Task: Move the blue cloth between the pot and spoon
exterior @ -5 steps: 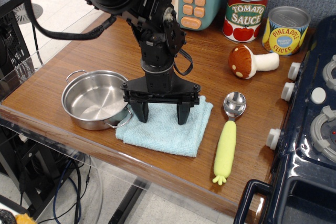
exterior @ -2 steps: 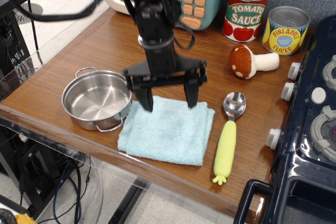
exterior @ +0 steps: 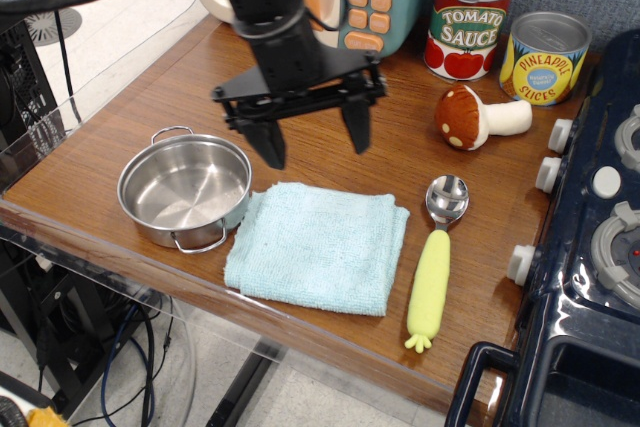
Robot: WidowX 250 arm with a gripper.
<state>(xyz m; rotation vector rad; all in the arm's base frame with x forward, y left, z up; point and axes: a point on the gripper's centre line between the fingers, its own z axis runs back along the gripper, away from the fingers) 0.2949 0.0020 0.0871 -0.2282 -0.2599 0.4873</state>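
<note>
Spread wide and gripping nothing, my black two-fingered claw [exterior: 312, 143] hangs in the air above the far edge of the pale aqua-blue terry cloth [exterior: 318, 246], its fingertips pointing down and clear of the fabric.

That cloth lies flat on the brown wooden tabletop [exterior: 150, 107], a soft folded rectangle near the front edge. Its left edge touches, or very nearly touches, the rim of the shallow round stainless-steel pot [exterior: 186, 190], which stands upright and shows a bare shiny inside, with one wire loop handle toward the cloth's front corner and the other on the far side. Just beside the cloth's right edge lies the spoon with the shiny metal bowl and thick yellow-green corn-shaped handle [exterior: 434, 268], its bowl pointing away from the front edge. So the cloth sits between the two.

Beyond the spoon's bowl, further from the cloth, a plush mushroom with a brown cap and white stem [exterior: 477, 117] lies on its side. Behind it stand a red-labelled tomato sauce can [exterior: 468, 24] and a yellow-labelled pineapple slices can [exterior: 544, 57].
</note>
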